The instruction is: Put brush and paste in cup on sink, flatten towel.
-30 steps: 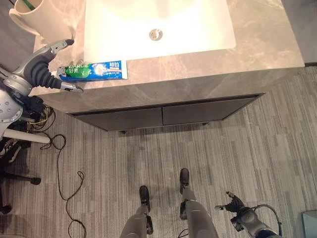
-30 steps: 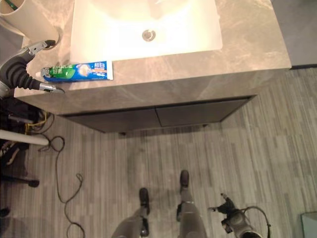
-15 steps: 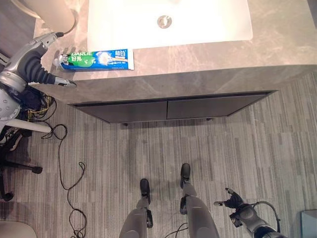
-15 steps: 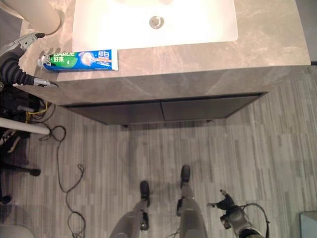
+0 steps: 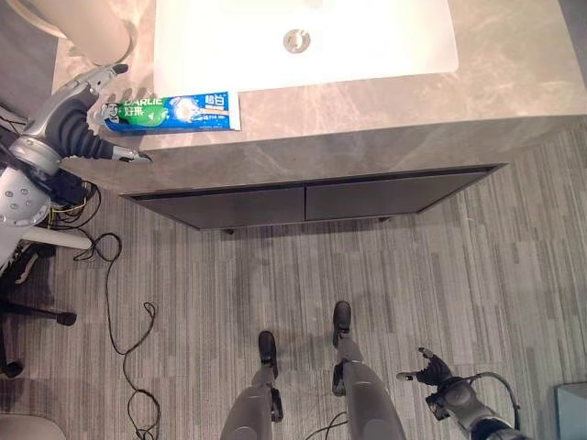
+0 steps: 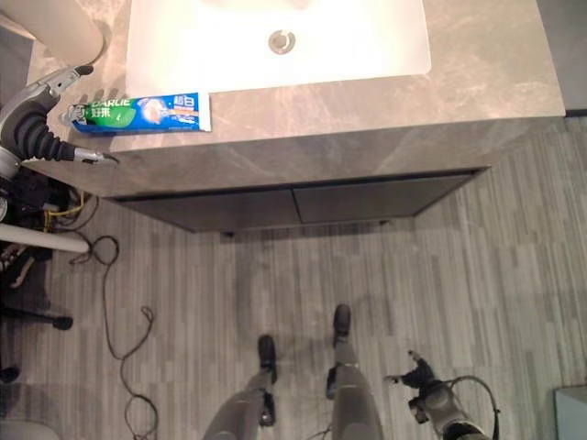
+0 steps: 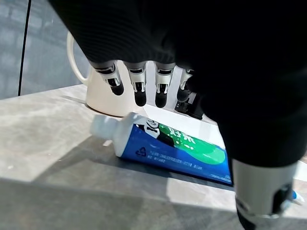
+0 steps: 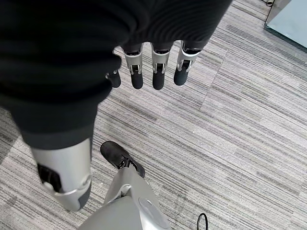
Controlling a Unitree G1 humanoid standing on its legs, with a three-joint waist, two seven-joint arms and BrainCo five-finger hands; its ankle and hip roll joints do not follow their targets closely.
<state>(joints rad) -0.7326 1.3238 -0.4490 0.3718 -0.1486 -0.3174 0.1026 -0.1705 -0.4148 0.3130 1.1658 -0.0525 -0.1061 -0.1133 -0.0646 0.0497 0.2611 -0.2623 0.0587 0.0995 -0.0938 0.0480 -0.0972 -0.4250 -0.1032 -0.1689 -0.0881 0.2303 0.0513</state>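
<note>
The marbled surface point(image 5: 385, 101) carries a toothpaste tube point(image 5: 174, 111) lying flat just beside the left robot hand point(image 5: 75, 124), and a cream cup point(image 7: 106, 94) standing beyond its fingertips.

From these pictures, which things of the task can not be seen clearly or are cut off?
- Cup: cut by the top edge in both eye views; its inside, and any brush in it, cannot be made out.
- Toothpaste: in the left wrist view the left hand covers its far end.
- Sink: its upper part is cut by the top edge.
- Right hand: small in the eye views, hanging low over the floor.
</note>
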